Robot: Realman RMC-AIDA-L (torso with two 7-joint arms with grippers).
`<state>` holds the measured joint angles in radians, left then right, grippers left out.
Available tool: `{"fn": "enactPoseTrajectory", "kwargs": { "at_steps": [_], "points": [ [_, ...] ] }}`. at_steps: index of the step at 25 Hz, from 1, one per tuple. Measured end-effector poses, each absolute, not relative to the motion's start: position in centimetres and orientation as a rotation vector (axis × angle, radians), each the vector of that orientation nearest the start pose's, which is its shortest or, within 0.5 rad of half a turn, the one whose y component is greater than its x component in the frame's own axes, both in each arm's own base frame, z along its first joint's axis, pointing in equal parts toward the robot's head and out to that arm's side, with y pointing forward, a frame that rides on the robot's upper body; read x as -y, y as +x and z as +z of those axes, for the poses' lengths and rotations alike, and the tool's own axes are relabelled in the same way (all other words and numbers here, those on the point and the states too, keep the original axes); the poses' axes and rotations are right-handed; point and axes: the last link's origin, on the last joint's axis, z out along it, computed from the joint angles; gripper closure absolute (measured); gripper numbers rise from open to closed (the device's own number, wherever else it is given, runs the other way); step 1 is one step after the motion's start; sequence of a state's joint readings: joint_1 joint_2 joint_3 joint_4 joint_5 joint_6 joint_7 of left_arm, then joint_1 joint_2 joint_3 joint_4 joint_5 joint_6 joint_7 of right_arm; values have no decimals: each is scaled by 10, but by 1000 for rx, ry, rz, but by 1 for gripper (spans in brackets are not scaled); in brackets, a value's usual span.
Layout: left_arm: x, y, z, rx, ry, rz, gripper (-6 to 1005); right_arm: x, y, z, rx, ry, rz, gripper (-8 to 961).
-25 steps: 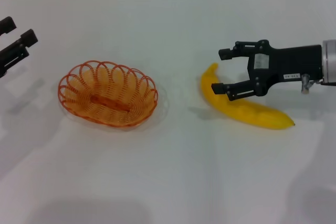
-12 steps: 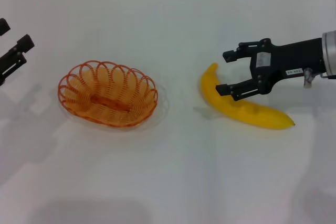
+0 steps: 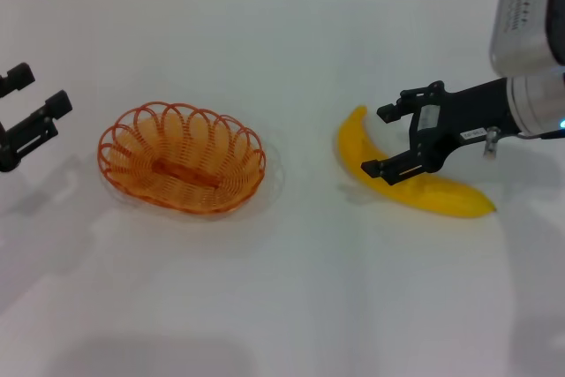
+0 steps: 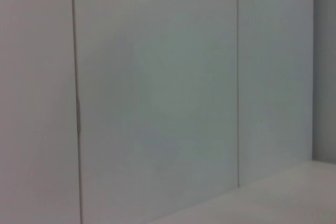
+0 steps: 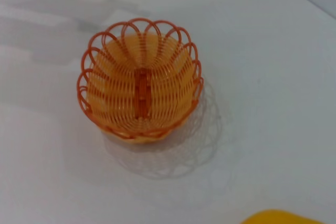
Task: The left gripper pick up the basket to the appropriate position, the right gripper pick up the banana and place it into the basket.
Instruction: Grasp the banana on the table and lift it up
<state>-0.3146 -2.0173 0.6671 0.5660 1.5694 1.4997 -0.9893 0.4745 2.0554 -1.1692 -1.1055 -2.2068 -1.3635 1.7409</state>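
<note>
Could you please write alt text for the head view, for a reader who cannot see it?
On a white table, the right gripper, open, hovers above a yellow banana lying flat. To its left sits an empty orange wire basket, and the left gripper, open, hovers at the table's left edge, apart from the basket.

The right end effector (image 3: 385, 139) has dropped closer over the banana (image 3: 408, 178); the left end effector (image 3: 33, 100) moved nearer the basket (image 3: 181, 158).
</note>
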Motion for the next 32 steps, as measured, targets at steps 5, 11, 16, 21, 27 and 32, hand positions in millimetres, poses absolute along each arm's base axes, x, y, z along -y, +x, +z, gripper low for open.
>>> {"fn": "enactPoseTrajectory", "kwargs": {
  "at_steps": [5,11,16,21,27,32],
  "points": [
    [-295,-331,53,449,-2328,-747,341,-353,237,1,-441,-2803,-82,49],
    [-287,-342,56,487,-2388,-663,341,-354,240,2,-479,-2785,-153,49],
    [-284,-346,54,467,-2422,-609,341,-357,244,3,-499,-2764,-201,49],
    [-284,-347,52,465,-2438,-579,341,-359,244,3,-511,-2750,-212,50],
    [-284,-348,53,463,-2435,-576,341,-360,244,2,-506,-2748,-244,50],
    [-284,-348,54,461,-2435,-575,341,-362,242,-3,-516,-2758,-295,50]
  ]
}}
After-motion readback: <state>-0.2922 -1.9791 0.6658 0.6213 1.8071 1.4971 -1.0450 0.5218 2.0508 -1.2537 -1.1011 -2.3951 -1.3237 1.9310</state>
